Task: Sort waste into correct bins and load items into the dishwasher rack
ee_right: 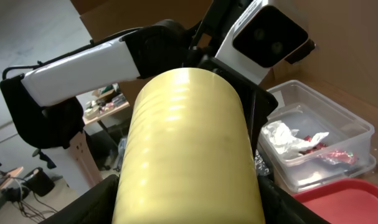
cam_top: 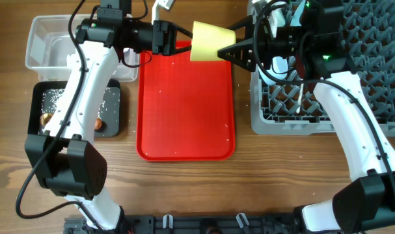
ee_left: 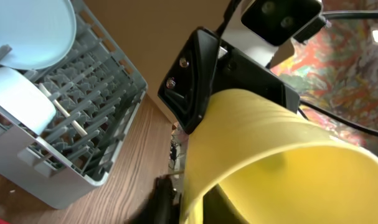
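The small yellow cup (cam_top: 207, 41), plain and faintly ridged, lies on its side between 2 arms. The left gripper (cam_top: 184, 39) pinches its rim. The right gripper (cam_top: 231, 49) straddles its base, but I cannot tell whether it is gripping.

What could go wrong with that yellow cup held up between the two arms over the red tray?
1. The yellow cup hangs in mid-air between the left claw and the right claw. If one lets go before the other grips firmly, it could drop onto the red tray and roll away.
2. The claws sit very close together, so a small misjudged move might knock them into each other.
3. The grey rack already holds a blue plate, which the cup might bump going in.
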Robot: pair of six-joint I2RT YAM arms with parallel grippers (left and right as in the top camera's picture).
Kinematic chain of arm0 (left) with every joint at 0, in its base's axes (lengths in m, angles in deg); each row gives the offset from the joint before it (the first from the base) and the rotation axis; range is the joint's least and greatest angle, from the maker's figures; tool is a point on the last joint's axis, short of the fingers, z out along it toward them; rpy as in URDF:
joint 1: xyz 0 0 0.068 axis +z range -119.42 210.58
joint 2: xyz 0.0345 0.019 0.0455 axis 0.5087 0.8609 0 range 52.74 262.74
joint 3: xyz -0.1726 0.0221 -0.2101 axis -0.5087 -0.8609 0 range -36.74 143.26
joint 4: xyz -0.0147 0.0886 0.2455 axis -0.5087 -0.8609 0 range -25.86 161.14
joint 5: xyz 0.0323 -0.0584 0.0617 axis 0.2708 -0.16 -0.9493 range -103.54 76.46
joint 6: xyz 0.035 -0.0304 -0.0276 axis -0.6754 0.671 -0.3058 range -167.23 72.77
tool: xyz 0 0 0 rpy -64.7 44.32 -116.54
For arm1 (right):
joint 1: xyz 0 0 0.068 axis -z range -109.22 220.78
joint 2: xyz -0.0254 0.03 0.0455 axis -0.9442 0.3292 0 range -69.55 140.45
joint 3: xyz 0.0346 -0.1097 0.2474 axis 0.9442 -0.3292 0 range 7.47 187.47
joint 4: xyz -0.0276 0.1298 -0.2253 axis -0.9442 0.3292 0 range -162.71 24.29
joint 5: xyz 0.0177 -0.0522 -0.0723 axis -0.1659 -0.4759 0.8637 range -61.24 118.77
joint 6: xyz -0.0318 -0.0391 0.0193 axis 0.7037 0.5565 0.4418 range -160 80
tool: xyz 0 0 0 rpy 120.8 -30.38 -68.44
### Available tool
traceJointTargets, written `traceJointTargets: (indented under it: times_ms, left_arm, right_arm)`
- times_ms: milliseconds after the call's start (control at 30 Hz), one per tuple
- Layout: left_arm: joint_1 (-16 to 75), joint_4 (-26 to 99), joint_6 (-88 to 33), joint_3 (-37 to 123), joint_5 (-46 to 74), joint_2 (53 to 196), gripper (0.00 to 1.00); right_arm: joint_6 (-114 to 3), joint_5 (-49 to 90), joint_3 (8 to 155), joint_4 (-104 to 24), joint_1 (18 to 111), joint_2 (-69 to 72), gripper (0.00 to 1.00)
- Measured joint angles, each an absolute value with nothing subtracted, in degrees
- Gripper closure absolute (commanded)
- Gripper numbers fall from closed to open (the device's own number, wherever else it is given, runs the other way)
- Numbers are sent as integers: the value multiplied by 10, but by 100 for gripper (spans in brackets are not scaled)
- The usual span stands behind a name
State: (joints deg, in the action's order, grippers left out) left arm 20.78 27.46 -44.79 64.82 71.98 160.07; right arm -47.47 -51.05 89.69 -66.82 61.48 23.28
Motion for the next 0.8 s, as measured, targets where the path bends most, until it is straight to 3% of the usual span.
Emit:
traceJointTargets:
  times_ms: [167,333,467,633,800]
  left_arm:
    - [204,275,-450,648,725,1601,43]
    - [205,275,-450,648,726,1601,42]
    - [205,275,-450,648,728,1601,40]
    - [205,257,-450,648,637,1601,34]
    - [204,200,-450,649,393,1601,32]
  right_arm:
    - [-475,-512,897,-673,623,233,57]
    - [-477,-546,897,-667,705,233,64]
    - [-478,-531,899,-563,777,233,64]
    - [-460,-342,903,-336,811,224,63]
    - [-441,-76,941,-119,810,147,62]
